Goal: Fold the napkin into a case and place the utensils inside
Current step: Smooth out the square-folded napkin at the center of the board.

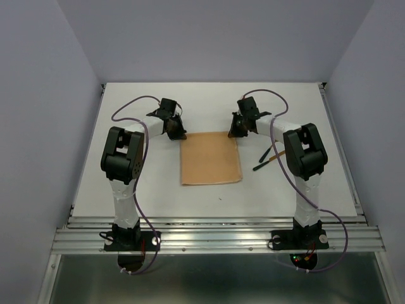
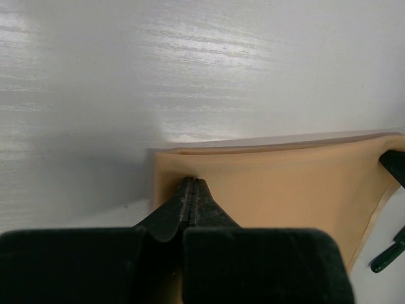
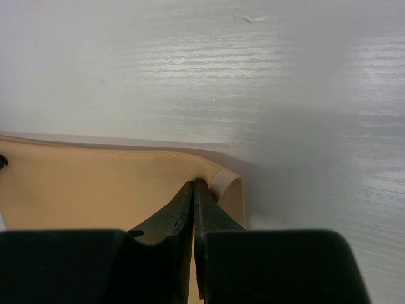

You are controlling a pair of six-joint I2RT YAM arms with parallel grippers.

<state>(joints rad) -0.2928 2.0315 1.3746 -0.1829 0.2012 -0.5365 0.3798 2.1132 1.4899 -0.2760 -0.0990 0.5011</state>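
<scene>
Napkin point(image 1: 211, 158) lies folded flat, left gripper point(image 2: 192, 183) and right gripper point(image 3: 193, 185) each pinching a far corner (utensils point(image 1: 269, 157) lie just beside, right)

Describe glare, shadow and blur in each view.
Top external: even light, only faint shadows, napkin crisp-edged. Left wrist: streaky glare on the table, left gripper a blurred black mass near the lens. Right wrist: similar streaks, right gripper equally blurred at its base, table dimmer at right.

Left arm point(image 1: 123, 155) and right arm point(image 1: 307, 152) reach forward, elbows up, both jaws pinched shut.
</scene>
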